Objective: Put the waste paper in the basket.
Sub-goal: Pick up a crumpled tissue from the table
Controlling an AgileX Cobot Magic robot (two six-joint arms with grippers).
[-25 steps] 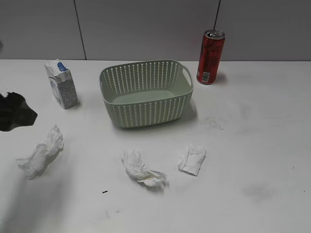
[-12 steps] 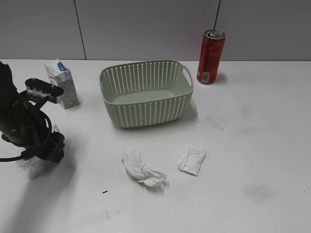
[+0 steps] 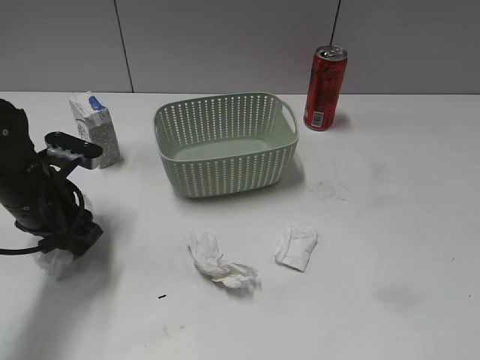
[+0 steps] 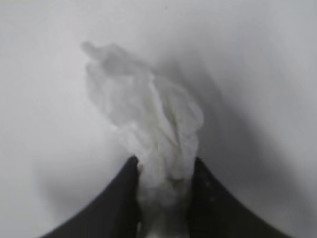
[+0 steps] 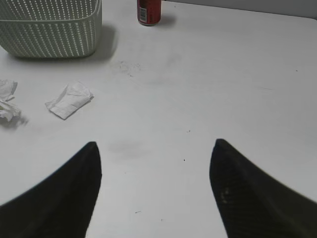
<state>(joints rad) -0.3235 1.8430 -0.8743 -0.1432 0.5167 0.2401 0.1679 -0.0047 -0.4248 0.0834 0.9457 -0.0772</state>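
Note:
Three wads of waste paper lie on the white table in front of the sage-green basket (image 3: 225,171). My left gripper (image 3: 67,238) is down at the far left on the left wad (image 3: 51,261), which the arm mostly hides. In the left wrist view the jaws (image 4: 163,166) are closed on the near end of that wad (image 4: 148,114), which still rests on the table. The middle wad (image 3: 220,262) and the right wad (image 3: 297,245) lie free. My right gripper (image 5: 154,148) is open and empty above bare table. It sees the right wad (image 5: 69,100) and the basket (image 5: 49,29).
A white-and-blue carton (image 3: 95,129) stands upright left of the basket, just behind my left arm. A red can (image 3: 325,88) stands at the back right of the basket; it also shows in the right wrist view (image 5: 148,10). The basket is empty inside.
The left arm came into view from the left and came down over the left wad, now covering most of it. The other two wads, the basket and the can have not moved.

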